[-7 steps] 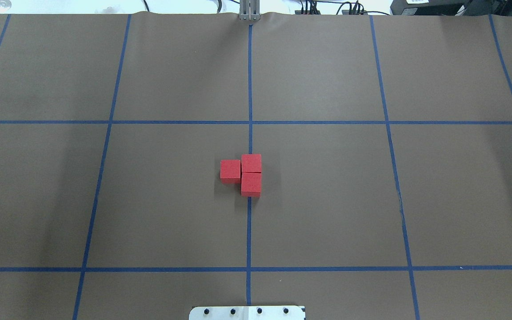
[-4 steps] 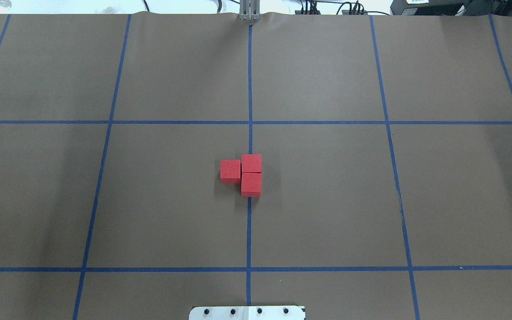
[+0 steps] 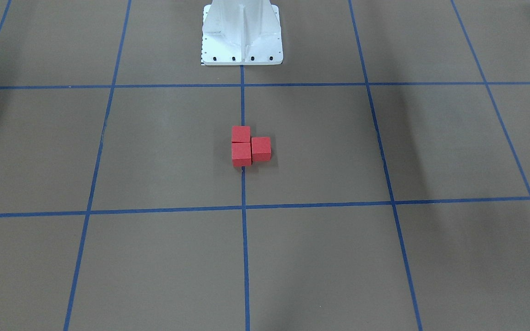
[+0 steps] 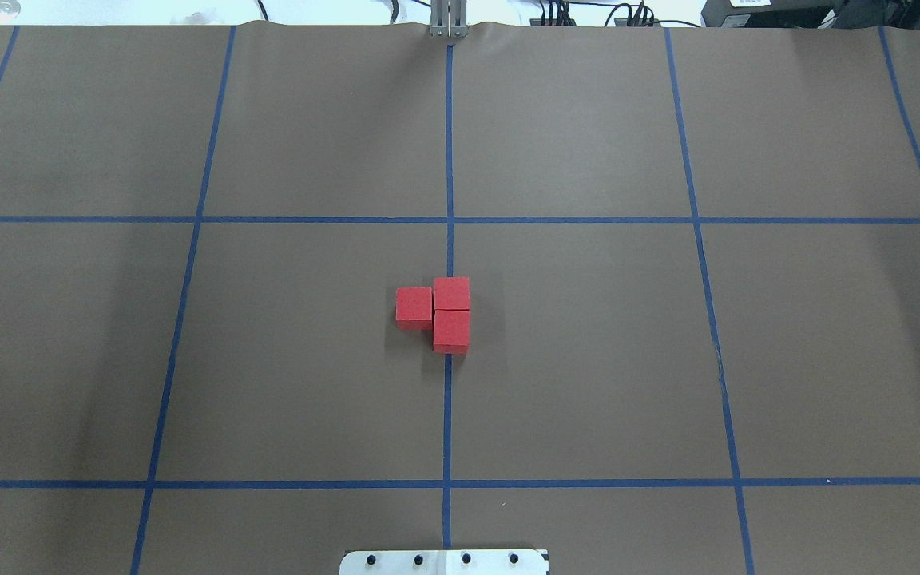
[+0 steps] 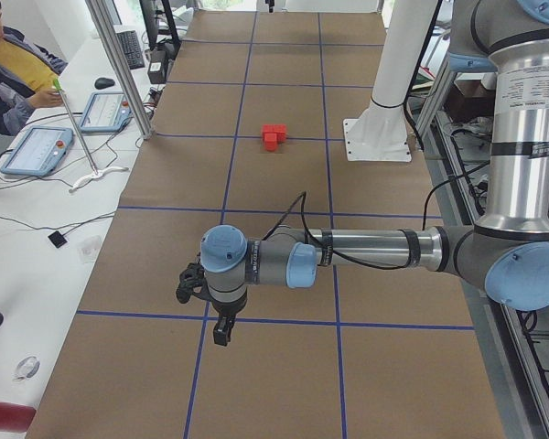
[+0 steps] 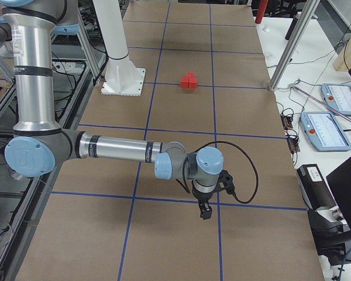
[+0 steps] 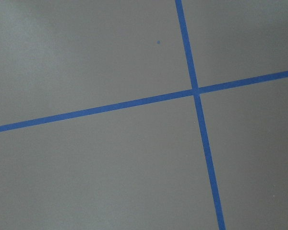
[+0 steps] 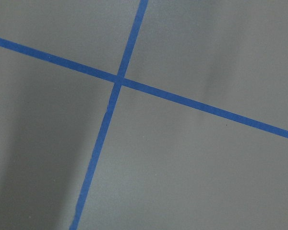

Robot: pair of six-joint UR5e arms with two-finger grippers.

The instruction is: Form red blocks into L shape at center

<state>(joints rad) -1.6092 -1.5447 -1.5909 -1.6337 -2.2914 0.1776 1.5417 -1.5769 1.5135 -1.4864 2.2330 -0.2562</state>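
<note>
The three red blocks [image 4: 451, 319] sit on the brown paper at the center [image 4: 476, 271] of the grid. Two touch end to end over the middle blue tape line [image 4: 447, 407]; the third touches their left side, offset along the pair. The left gripper [image 5: 220, 337] and right gripper [image 6: 205, 214] hang well apart from them, near the table's ends. I cannot tell how their jaws stand.

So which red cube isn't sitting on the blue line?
The side cube, on the robot's left; far cube and near cube cover the blue line.
</note>
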